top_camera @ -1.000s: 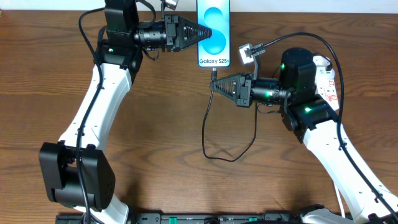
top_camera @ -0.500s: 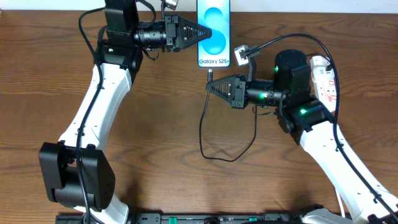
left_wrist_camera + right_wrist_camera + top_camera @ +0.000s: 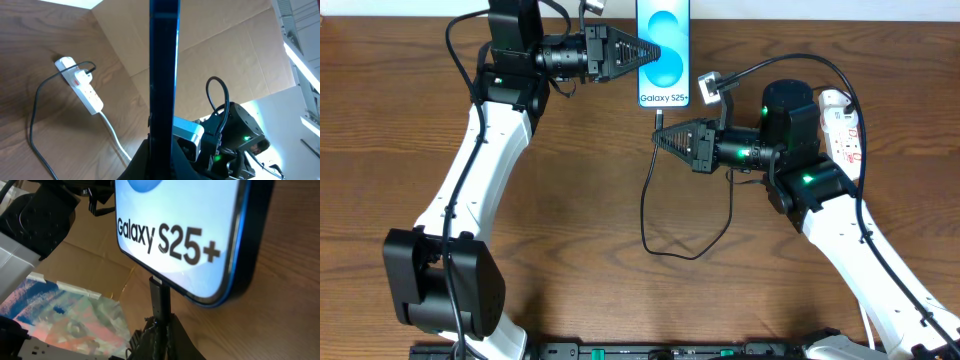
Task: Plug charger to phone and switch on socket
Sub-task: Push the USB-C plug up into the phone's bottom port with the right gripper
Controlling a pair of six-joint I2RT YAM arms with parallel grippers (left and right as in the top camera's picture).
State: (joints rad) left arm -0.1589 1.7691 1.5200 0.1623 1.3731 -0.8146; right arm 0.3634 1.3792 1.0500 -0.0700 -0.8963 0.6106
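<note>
The phone (image 3: pixel 663 50) is held up above the table, its blue screen reading "Galaxy S25+". My left gripper (image 3: pixel 643 52) is shut on its left edge; in the left wrist view the phone (image 3: pixel 164 75) shows edge-on between the fingers (image 3: pixel 162 152). My right gripper (image 3: pixel 659 136) is shut on the charger plug (image 3: pixel 658 118), just below the phone's bottom edge. In the right wrist view the plug (image 3: pixel 161 297) rises from the fingers (image 3: pixel 161 330) to the phone's lower edge (image 3: pixel 185 230); I cannot tell if it is inserted. The socket (image 3: pixel 845 125) lies at the right.
The black charger cable (image 3: pixel 646 215) loops over the wood below my right gripper and back up toward the socket. The socket (image 3: pixel 80 85), its black cable and its white cord (image 3: pixel 115 135) also show in the left wrist view. Cardboard stands beyond the table's right edge.
My right gripper has barely moved, keeping the plug under the phone's bottom edge. The left arm and phone have not moved.
</note>
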